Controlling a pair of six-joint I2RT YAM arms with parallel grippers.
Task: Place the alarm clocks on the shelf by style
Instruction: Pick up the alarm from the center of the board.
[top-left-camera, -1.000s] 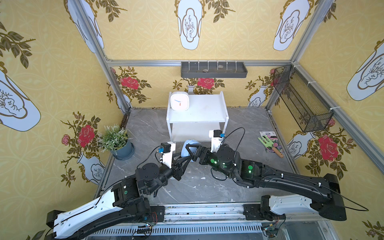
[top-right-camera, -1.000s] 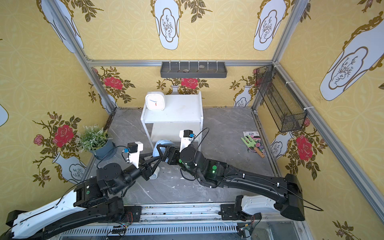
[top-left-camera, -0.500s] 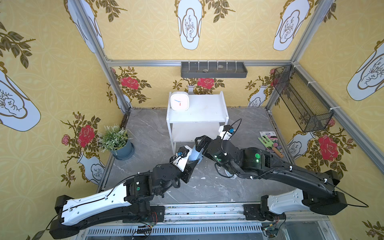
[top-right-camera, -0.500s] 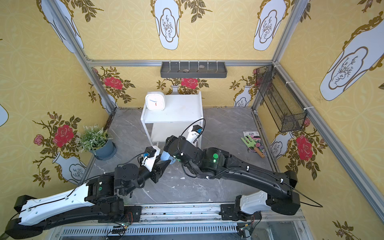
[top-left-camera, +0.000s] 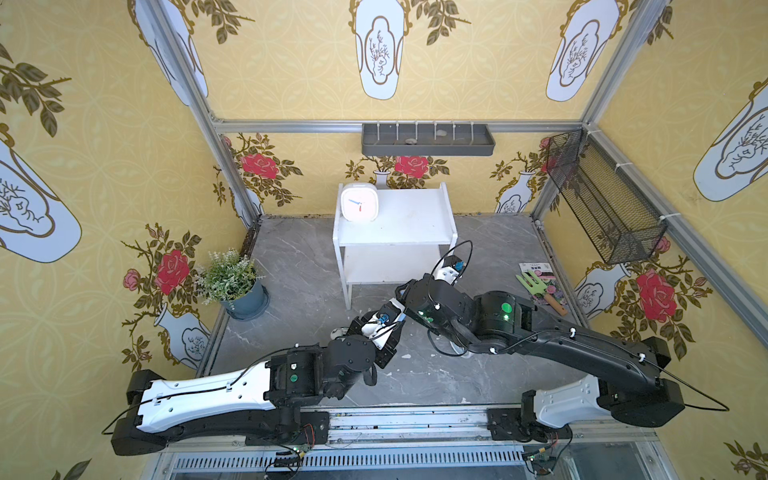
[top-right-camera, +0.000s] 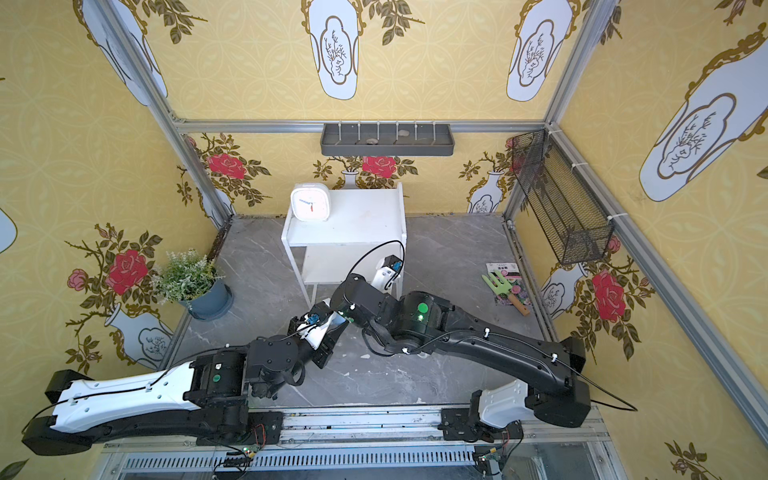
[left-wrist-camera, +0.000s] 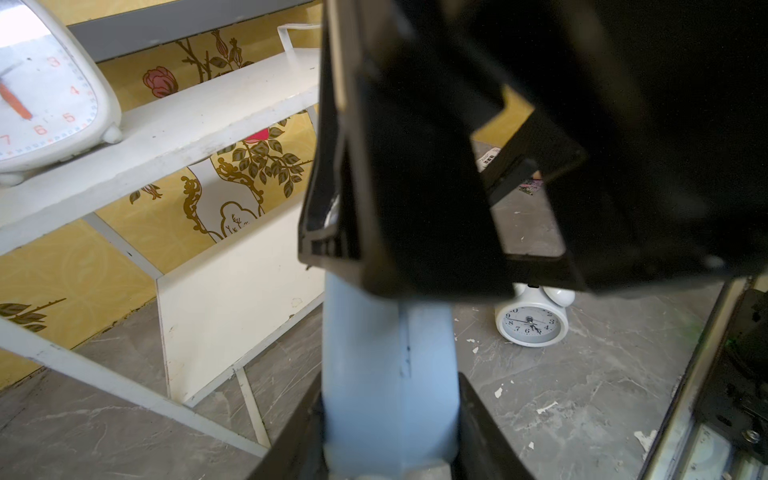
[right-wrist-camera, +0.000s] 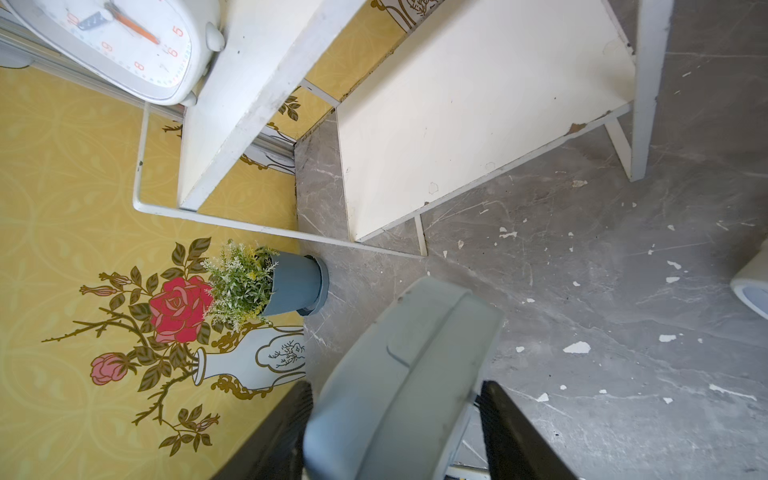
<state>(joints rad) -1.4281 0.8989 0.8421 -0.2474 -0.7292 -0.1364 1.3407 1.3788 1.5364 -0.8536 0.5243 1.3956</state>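
The light blue alarm clock (left-wrist-camera: 386, 353) hangs edge-on above the floor in front of the shelf (top-left-camera: 407, 220). My left gripper (left-wrist-camera: 386, 424) is shut on it. My right gripper (right-wrist-camera: 397, 386) straddles the same clock (right-wrist-camera: 399, 374) from the other side. One right finger lies against the clock and a thin gap shows at the other. A white rounded-square clock (top-left-camera: 359, 203) stands upright on the top board, at its left end. One white twin-bell clock (left-wrist-camera: 532, 322) stands on the floor beyond the grippers. In both top views the arms hide the held clock.
A potted plant (top-left-camera: 232, 282) stands left of the shelf. A green garden fork on a seed packet (top-left-camera: 540, 286) lies to the right. A grey tray (top-left-camera: 428, 139) hangs on the back wall and a black mesh basket (top-left-camera: 602, 199) on the right wall.
Both grippers and the blue clock have shifted a little toward the right. My left arm has stretched lower across the floor. The right arm stays at the clock.
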